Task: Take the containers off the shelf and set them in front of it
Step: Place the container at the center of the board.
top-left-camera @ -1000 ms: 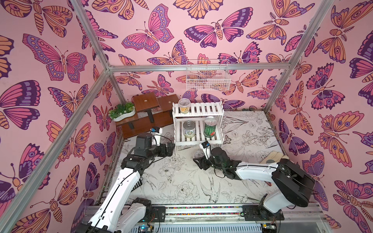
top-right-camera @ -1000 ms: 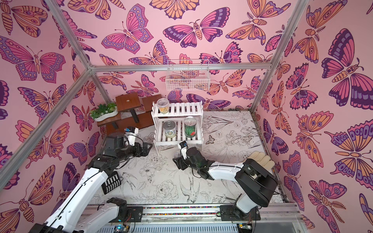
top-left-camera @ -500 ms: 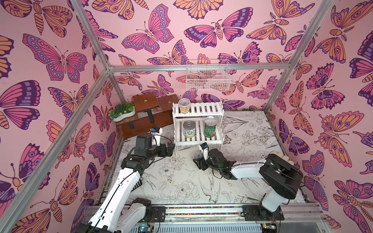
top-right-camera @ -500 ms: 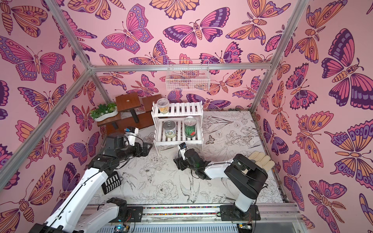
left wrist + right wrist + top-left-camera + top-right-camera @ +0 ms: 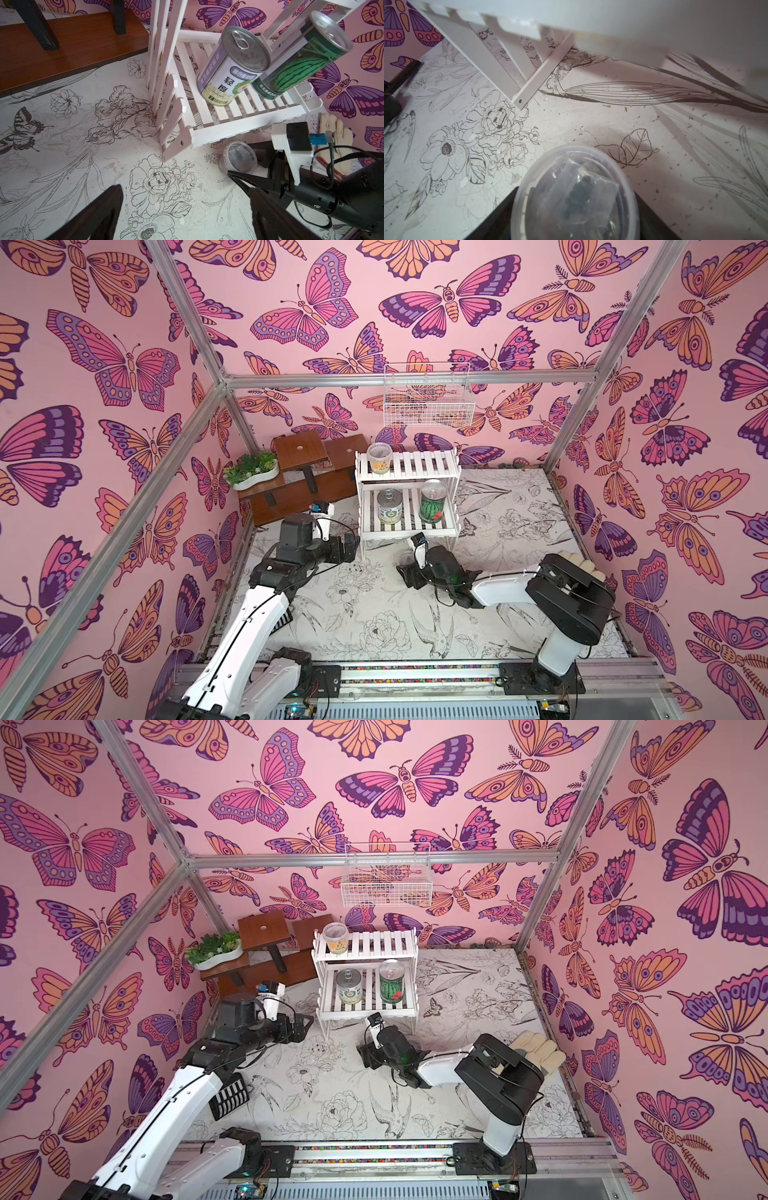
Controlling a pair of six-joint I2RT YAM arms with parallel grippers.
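The dark-contents cup (image 5: 239,156) stands upright, lid on, on the table (image 5: 374,614), off the shelf (image 5: 409,526). It sits just in front of the shelf's lower front rail, about midway between the front legs as seen in the top views.

The right gripper (image 5: 240,161) straddles this cup, with one finger on each side of its wall. In the right wrist view the lid (image 5: 575,193) fills the space between the two dark fingers (image 5: 508,214). The views do not show whether the fingers press the wall or stand clear of it, so grasp or release cannot be told.

The left gripper (image 5: 187,189) is spread wide with nothing between its fingers. It hovers well above the table beside the shelf's left front leg, apart from the cup.

On the shelf:
- Lower tier: white-green can (image 5: 389,508) and watermelon can (image 5: 432,504), both upright and side by side.
- Upper tier, left end: yellow-contents cup (image 5: 379,458).
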